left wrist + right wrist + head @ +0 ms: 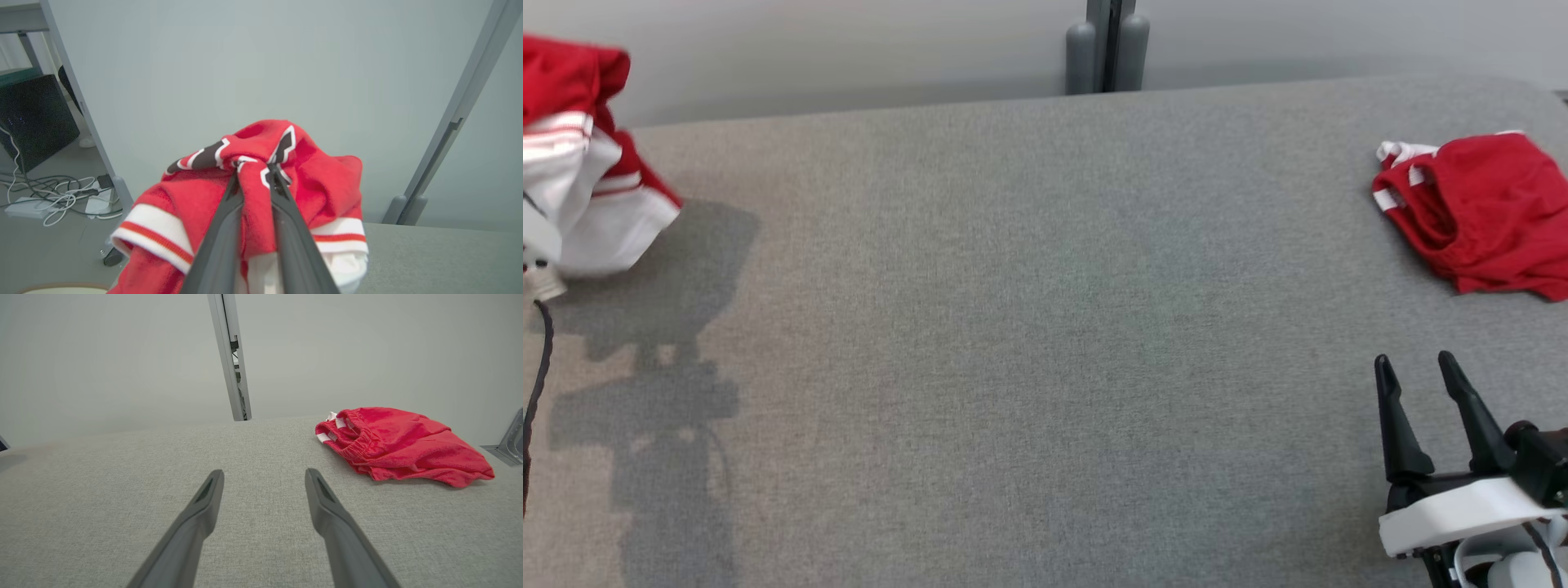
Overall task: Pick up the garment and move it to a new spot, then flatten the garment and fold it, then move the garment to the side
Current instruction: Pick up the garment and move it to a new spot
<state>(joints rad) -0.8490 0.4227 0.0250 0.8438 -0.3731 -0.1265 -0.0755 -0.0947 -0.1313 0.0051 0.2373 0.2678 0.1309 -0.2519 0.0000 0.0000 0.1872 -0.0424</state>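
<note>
The red knit garment with white, red-striped cuffs (327,183) hangs bunched above the left end of the grey fabric-covered table (1013,327), pinched between the closed fingers of the left gripper (254,173). Its black, white-outlined lettering is too crumpled to read. The right gripper (1414,363) hovers spread and empty near crumpled red elastic-waist shorts (1486,212) lying at the table's right end.

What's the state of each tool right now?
Left tool: closed on a fold of the red and white garment.
Right tool: open, empty, above the table, apart from the red shorts.
</note>
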